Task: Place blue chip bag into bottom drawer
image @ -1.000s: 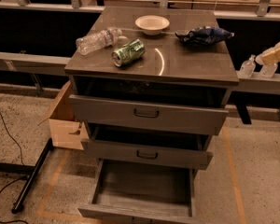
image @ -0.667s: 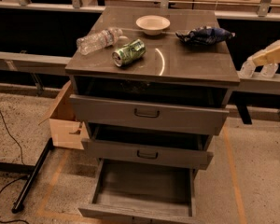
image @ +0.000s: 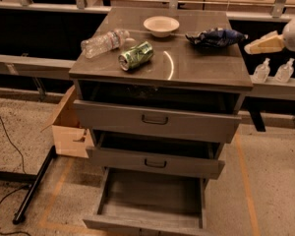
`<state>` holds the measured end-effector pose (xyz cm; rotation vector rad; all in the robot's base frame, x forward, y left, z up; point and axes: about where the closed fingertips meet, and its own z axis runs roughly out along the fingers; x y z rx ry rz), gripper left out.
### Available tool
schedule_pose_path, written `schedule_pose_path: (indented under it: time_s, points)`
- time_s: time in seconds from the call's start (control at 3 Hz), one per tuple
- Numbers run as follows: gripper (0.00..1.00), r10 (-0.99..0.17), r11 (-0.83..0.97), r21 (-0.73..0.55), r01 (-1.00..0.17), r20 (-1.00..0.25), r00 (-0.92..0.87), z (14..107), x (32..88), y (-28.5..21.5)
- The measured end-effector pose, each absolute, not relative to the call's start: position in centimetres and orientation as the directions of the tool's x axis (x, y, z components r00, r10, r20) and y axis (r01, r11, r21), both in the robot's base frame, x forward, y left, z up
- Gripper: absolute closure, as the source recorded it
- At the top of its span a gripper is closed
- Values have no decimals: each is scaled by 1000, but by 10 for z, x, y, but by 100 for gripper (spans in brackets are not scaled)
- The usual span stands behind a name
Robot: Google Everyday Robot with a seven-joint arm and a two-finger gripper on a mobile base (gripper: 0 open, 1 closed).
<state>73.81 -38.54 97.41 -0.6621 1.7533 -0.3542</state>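
Observation:
The blue chip bag lies crumpled on the cabinet top, at the back right. The bottom drawer is pulled out wide; its grey wood-grain floor is bare. My gripper comes in from the right edge, higher than the cabinet top. Its cream tip points left at the bag and stands a short way to the bag's right, apart from it.
A green can, a clear bottle and a white bowl also sit on the top. The two upper drawers are partly open. A cardboard box and a black stand leg are at the left. Small bottles stand at the right.
My gripper has moved left and slightly down, closer to the blue chip bag. The bag and the drawers have not moved.

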Motion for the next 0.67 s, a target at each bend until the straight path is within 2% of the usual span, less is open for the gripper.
schedule_pose_path:
  time_s: [0.67]
  points:
    - [0, -592, 799, -541, -263, -786, -179, 943, 806, -374]
